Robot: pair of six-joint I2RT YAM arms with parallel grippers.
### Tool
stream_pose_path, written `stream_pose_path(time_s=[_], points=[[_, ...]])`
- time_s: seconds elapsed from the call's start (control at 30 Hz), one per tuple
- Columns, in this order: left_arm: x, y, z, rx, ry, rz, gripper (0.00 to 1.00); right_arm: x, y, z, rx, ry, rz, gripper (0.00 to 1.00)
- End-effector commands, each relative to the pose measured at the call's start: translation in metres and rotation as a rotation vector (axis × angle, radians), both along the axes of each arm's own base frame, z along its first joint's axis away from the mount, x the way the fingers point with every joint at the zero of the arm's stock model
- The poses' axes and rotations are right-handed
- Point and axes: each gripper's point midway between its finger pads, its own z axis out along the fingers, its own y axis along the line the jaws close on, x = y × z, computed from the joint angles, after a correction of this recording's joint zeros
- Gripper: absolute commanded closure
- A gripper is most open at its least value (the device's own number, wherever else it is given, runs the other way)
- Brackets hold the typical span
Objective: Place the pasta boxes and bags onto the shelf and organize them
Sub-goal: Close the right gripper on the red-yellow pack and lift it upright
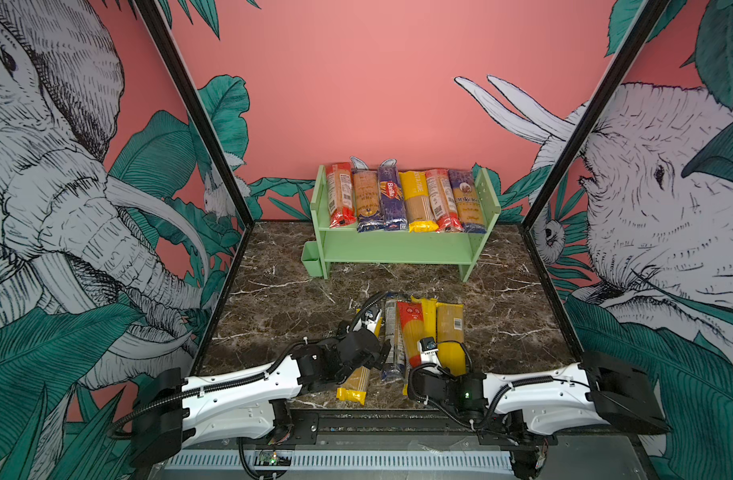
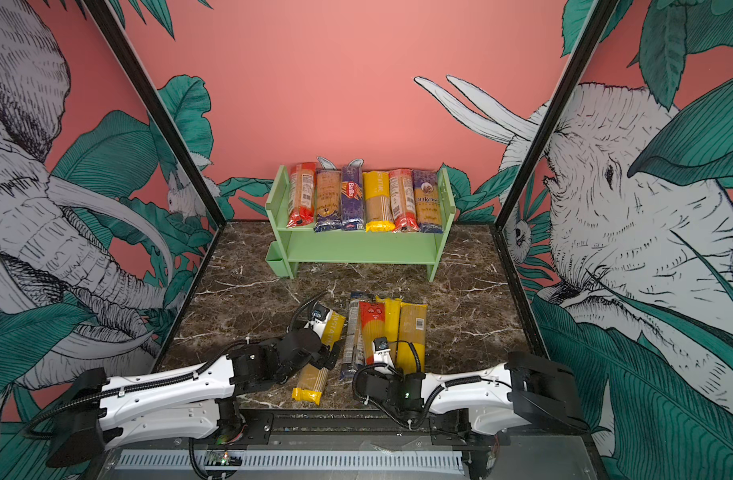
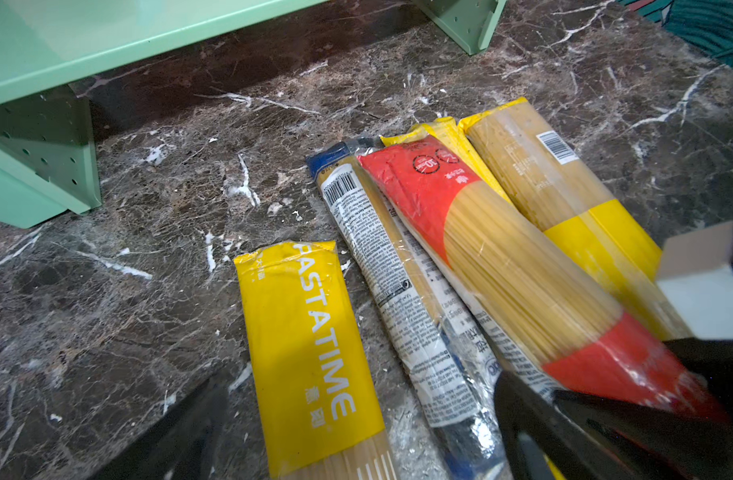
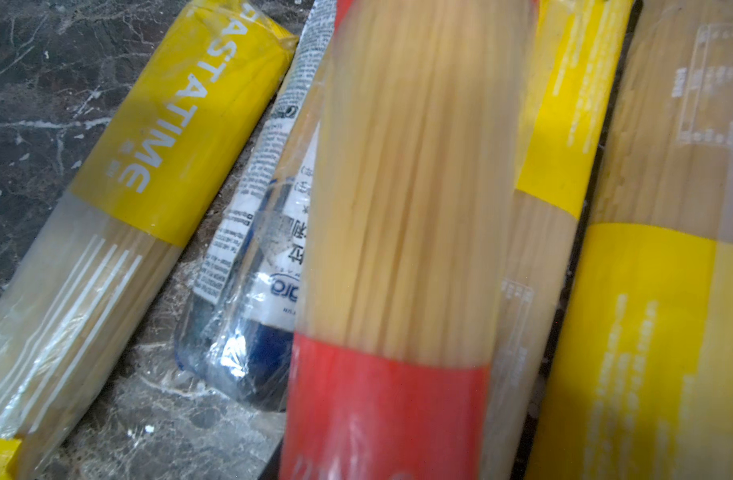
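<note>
Five spaghetti packs lie side by side on the marble surface (image 1: 294, 299), near its front edge, their lengths running toward the shelf. From left to right in both top views they are:

- a yellow PASTATIME pack (image 3: 311, 332), set slightly apart and angled
- a clear pack (image 3: 389, 270) with dark blue ends and a barcode
- a red-ended pack (image 4: 406, 187) resting on top of its neighbours
- a yellow pack (image 1: 429, 311) mostly hidden beneath the red-ended one
- a yellow-banded pack (image 3: 564, 187) with a barcode label

Six more packs fill the top tier of the pale green shelf (image 1: 398, 249), which stands at the back of the surface against the pink wall (image 1: 377, 83). They lie in a tight row with their ends toward the front. The dark blue Barilla pack (image 1: 392, 195) is third from the left. A small green cup (image 1: 312, 259) hangs on the shelf's left side panel.

The left gripper (image 1: 380, 353) hovers low over the PASTATIME pack and the clear pack. Its fingers (image 3: 523, 415) are spread wide, released, with nothing between them in a grip.

The right gripper (image 1: 422, 365) is down at the near red end of the red-ended pack. That pack fills the right wrist view, close and blurred, but no fingers show there. They are clenched on it.

Mural panels (image 1: 65, 166) of an elephant, a horned animal and green leaves close in the surface on either side.
</note>
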Motion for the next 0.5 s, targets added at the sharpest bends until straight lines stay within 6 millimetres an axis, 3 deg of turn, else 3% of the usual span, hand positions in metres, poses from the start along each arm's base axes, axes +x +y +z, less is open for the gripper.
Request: stream_pose_path(time_s=[0.0,0.07,0.47], points=[[0.000,-0.005,-0.003,-0.037,0.007,0.005,0.01,0.002,-0.013,0.001,-0.017,-0.008,-0.021,0.92],[0.000,-0.004,-0.004,-0.040,0.009,0.009,0.01,0.003,-0.016,0.005,-0.011,-0.013,-0.026,1.00],[0.000,0.007,-0.003,-0.068,-0.004,0.044,0.01,0.013,-0.035,0.028,0.037,-0.067,-0.054,1.00]])
